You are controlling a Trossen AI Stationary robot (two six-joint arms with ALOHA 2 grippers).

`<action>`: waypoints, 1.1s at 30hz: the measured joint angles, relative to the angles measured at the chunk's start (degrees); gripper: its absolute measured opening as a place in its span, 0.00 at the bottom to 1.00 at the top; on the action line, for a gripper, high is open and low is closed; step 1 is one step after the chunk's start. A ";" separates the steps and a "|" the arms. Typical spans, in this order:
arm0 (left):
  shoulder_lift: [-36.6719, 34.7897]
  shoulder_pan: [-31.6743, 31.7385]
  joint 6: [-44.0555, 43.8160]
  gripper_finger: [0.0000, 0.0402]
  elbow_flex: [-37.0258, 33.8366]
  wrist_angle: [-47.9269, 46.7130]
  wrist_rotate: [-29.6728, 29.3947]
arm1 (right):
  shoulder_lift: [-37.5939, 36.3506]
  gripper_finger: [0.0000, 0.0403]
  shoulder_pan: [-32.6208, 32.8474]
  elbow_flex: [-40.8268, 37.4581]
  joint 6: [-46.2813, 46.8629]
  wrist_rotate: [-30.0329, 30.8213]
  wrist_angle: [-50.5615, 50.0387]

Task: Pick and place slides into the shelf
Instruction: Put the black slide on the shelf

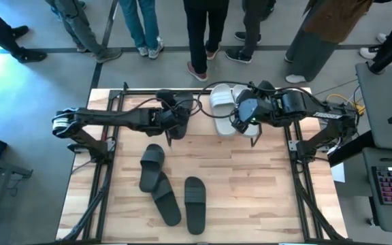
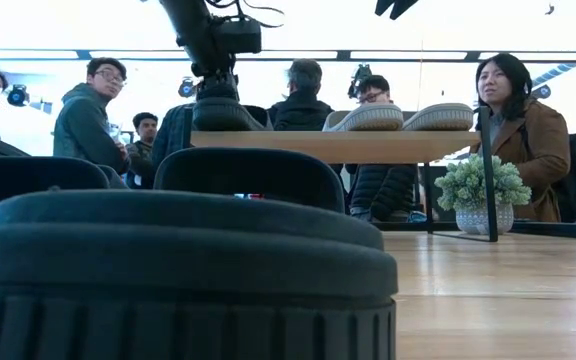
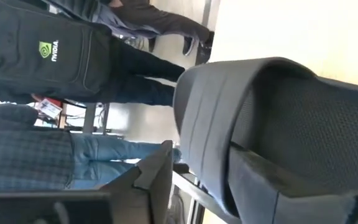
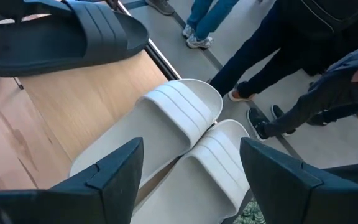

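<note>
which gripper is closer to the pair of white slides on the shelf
Right. The right gripper hangs just above the white slides, beside them. The left gripper is farther along the shelf, at a black slide.

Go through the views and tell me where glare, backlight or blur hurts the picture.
Low view: bright backlight behind the shelf turns the people dark, and a black slide close to the lens blocks the foreground. Left wrist view: washed-out white patch above the black slide. High view: blue glare at the left floor edge.

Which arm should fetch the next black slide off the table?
Probably the left. The right gripper hangs open and empty above the two white slides, while the left gripper is letting go of a black slide at the shelf, nearer the ones on the table.
</note>
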 joint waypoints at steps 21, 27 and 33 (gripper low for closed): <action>-7.28 -3.73 -0.13 0.37 -0.02 -2.15 3.37 | 0.03 0.64 -0.15 -0.02 0.22 -0.29 -0.02; -9.92 -6.39 -8.13 0.37 2.19 -12.91 3.41 | 0.04 0.64 -0.15 -0.03 0.24 -3.02 -0.22; -16.72 -12.09 -31.91 0.36 0.87 -36.45 24.20 | 0.04 0.64 -0.17 -0.04 0.18 -3.19 -0.22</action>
